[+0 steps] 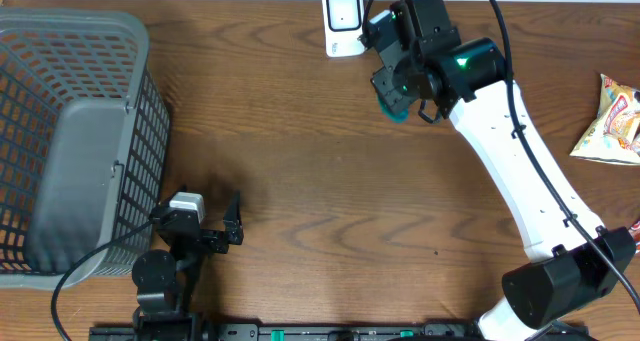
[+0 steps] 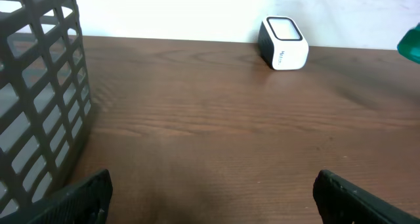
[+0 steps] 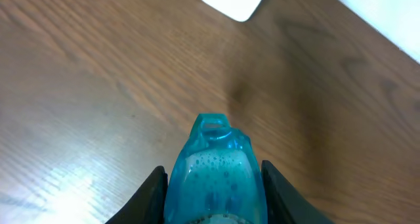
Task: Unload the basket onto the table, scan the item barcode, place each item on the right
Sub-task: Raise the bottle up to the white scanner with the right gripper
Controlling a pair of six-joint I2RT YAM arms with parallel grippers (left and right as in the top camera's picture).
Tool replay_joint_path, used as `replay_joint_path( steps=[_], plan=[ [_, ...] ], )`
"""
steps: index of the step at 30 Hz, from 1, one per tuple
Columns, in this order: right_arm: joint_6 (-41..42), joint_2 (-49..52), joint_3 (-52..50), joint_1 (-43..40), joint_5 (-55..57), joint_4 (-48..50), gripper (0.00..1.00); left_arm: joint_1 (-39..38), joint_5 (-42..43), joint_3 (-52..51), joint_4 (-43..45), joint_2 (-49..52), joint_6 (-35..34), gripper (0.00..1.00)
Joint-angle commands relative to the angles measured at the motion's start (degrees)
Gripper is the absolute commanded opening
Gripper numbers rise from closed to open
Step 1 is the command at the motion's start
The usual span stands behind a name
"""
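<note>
The left gripper (image 1: 210, 216) sits nearest the robot's base, low over the brown wooden table (image 1: 300, 191), its jaws spread wide with nothing between them; just beside it, on its left, stands the grey plastic mesh basket (image 1: 150, 151); this arm seems to have no part in the present step.

Farther out, the right gripper (image 3: 214, 196) is clamped on a translucent teal plastic item with a small loop at its tip (image 3: 211, 152), one jaw on each flank; the item seems held clear of the wood, since a soft shadow lies on the table ahead of it.

At the far edge stands the small white box scanner with a dark-framed pale window (image 1: 343, 21); the item is near it but not touching.

Judged from this, the carry is nearly done and the presenting is in hand; no barcode shows in any view, so the next move likely calls for turning the wrist until the printed face meets the window.

Off at the right edge lies a crinkled snack bag (image 1: 612, 121), well apart.
</note>
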Motion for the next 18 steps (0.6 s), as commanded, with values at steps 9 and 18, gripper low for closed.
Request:
replay_joint_path(
  steps=[9,18],
  plan=[
    [-2.71,-1.18,2.08,0.24,4.07,2.89,0.02,-0.02,0.33,-1.53,-0.79,-0.04,0.35,0.98],
    [-11.52,-1.16,2.08,0.31,4.39,13.09,0.01,-0.02,0.33,-1.53,-0.79,-0.04,0.35,0.98]
  ],
)
